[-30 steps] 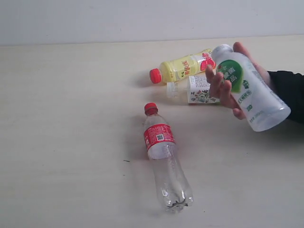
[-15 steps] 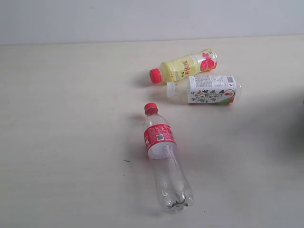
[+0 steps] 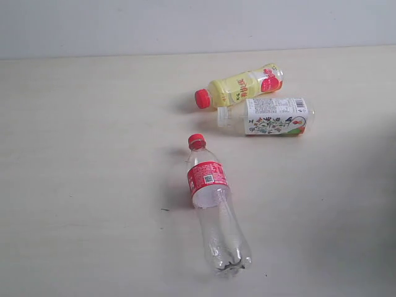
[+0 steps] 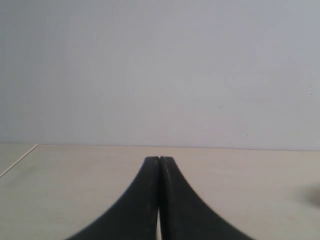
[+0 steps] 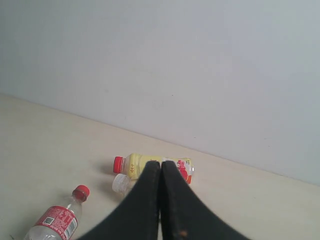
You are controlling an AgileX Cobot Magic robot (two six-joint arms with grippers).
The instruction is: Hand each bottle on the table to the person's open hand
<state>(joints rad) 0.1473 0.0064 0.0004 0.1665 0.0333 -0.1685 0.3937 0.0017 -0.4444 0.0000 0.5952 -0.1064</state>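
Beige, faintly grained worktop [image 3: 80,154] carries three plastic bottles, all lying on their sides. Farthest back, toward the pale grey wall [image 3: 185,25], rests the yellow bottle [image 3: 242,86], its red cap pointing to the left of the exterior view and its base tilted slightly toward the wall. Just in front of it lies the white bottle with the floral label [image 3: 269,116], its clear cap also pointing left. The two sit very close, and whether they touch cannot be told. Well apart from both, nearer the exterior camera, lies the clear bottle [image 3: 215,204] with a red cap and red label; its cap points back toward the other two and its base toward the near edge. A tiny dark speck [image 3: 164,210] marks the worktop just beside it.

The left gripper [image 4: 159,160] hangs over bare worktop facing the wall, its black jaws pressed together with nothing between them. The right gripper [image 5: 161,164] also has its jaws closed tip to tip and holds nothing. The yellow bottle and the floral one's cap lie on the worktop beyond its tips, out of contact with it.
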